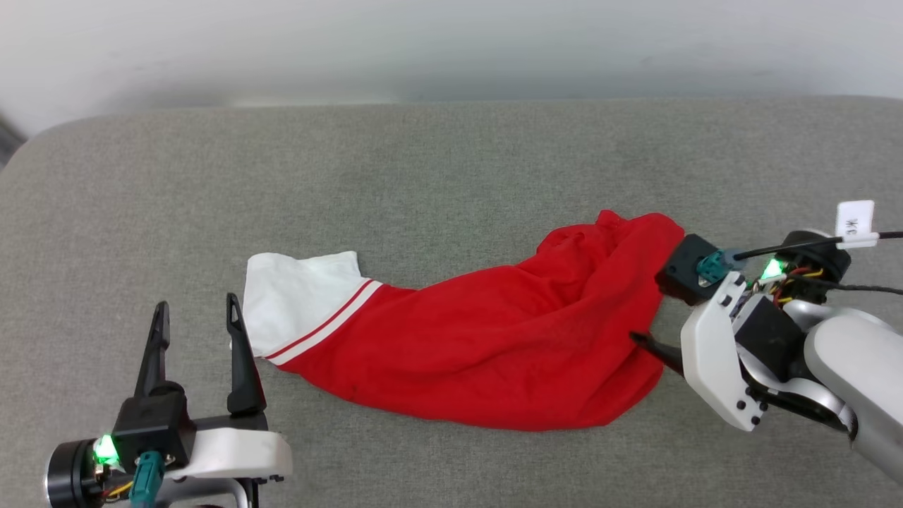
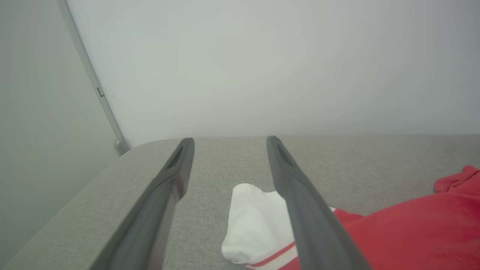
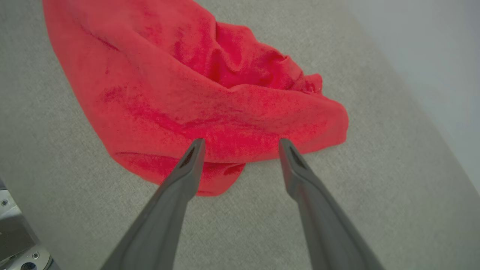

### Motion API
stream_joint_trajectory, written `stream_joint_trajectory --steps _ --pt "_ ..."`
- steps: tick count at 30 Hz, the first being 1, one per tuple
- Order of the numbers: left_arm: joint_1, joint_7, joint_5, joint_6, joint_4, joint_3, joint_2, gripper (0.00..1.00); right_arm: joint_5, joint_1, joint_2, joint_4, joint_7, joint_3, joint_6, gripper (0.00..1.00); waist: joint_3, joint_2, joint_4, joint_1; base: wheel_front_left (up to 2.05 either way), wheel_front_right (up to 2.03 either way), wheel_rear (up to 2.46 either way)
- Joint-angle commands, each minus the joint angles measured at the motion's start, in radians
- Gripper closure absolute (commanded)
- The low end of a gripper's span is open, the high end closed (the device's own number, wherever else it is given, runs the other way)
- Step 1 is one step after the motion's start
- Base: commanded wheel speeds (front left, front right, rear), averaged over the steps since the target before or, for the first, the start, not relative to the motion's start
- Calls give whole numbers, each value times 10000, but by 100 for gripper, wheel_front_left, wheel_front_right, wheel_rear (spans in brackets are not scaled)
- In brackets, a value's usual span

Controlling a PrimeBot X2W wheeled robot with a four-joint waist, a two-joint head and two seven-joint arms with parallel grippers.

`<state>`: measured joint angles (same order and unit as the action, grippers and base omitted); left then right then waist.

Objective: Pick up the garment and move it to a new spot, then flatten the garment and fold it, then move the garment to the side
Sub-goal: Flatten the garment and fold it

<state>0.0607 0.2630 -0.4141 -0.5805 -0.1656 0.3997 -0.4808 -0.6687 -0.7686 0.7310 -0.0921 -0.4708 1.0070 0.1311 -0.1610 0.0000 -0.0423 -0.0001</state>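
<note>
The garment (image 1: 487, 346) lies crumpled on the grey upholstered surface, a long red heap with one white sleeve (image 1: 296, 300) and its striped trim at the left end. My left gripper (image 1: 197, 310) stands open just left of that sleeve, apart from it. In the left wrist view, the left gripper (image 2: 230, 141) has the sleeve (image 2: 258, 225) beside its right finger. My right gripper (image 3: 240, 144) is open at the garment's (image 3: 180, 86) bunched right end, fingertips over the cloth's near edge, nothing pinched. One dark fingertip (image 1: 638, 340) shows against the red.
The grey cushion (image 1: 451, 162) stretches wide behind and in front of the garment. Its rounded left corner (image 2: 131, 150) meets a pale wall (image 1: 451, 49) that runs along the back. A cable and white tag (image 1: 855, 219) hang by my right wrist.
</note>
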Motion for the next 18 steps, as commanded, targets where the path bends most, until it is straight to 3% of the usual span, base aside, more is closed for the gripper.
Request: stream_joint_trajectory --steps 1,10,18 --pt "-329 24 333 257 -69 -376 383 0 -504 -408 106 -136 -502 568 -7 0 -193 0 -105 1 0 0 0" --pt "-630 24 1350 1435 188 -1257 1732 0 -1500 -1055 -552 -1881 -645 2270 -7 0 -884 0 -415 1 0 0 0" --pt "-538 25 2096 2344 484 -1961 2606 0 -1789 80 -1327 -3179 -462 2923 -7 0 -1095 0 -439 1 0 0 0"
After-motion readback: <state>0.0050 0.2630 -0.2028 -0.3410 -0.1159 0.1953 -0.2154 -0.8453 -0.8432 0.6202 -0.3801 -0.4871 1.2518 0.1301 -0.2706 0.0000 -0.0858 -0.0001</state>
